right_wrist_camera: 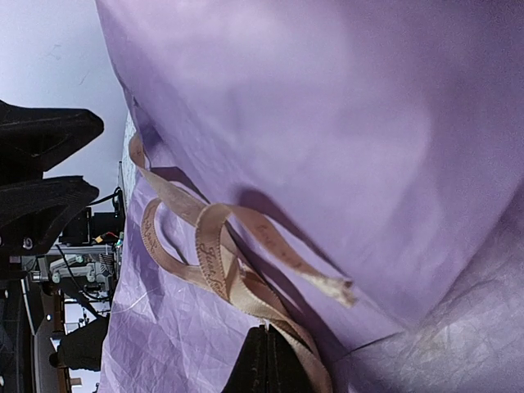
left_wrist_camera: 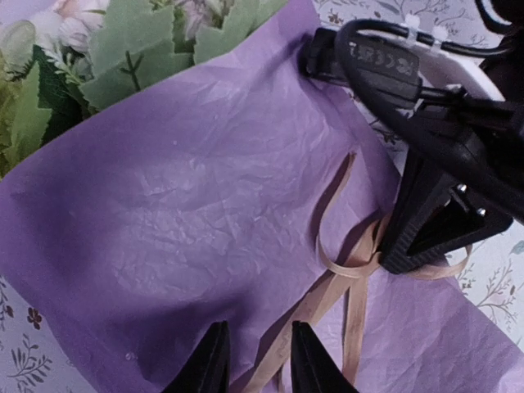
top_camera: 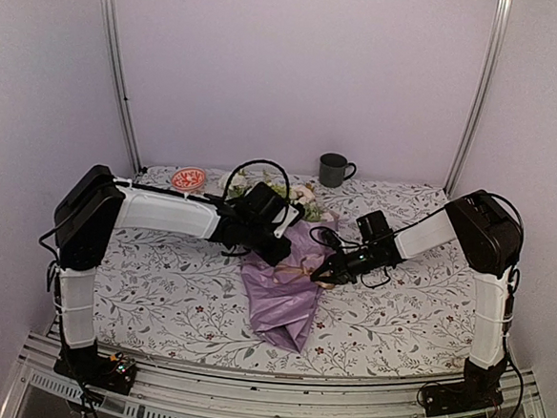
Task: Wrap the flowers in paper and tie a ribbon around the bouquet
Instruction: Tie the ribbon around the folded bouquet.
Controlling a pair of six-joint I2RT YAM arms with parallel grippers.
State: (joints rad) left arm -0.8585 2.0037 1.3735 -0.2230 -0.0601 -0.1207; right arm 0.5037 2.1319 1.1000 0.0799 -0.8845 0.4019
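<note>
The bouquet lies on the table cloth, with the flowers [top_camera: 289,193] at its far end, their green leaves and pale blooms [left_wrist_camera: 139,41] poking out of the lilac paper [top_camera: 282,300]. A beige ribbon [left_wrist_camera: 360,264] crosses the paper [left_wrist_camera: 188,188] in a loose looped knot. My right gripper [right_wrist_camera: 268,329] is shut on the ribbon [right_wrist_camera: 209,246] just beside the knot, at the bouquet's right edge [top_camera: 324,275]. My left gripper [left_wrist_camera: 258,327] hovers over the paper with its jaws apart. One ribbon strand runs between them, close to the right finger [left_wrist_camera: 307,360].
A dark mug [top_camera: 334,170] stands at the back of the table. A red and white disc [top_camera: 188,178] lies at the back left. The floral table cloth [top_camera: 159,277] covers the table. The two grippers are close together over the bouquet's middle.
</note>
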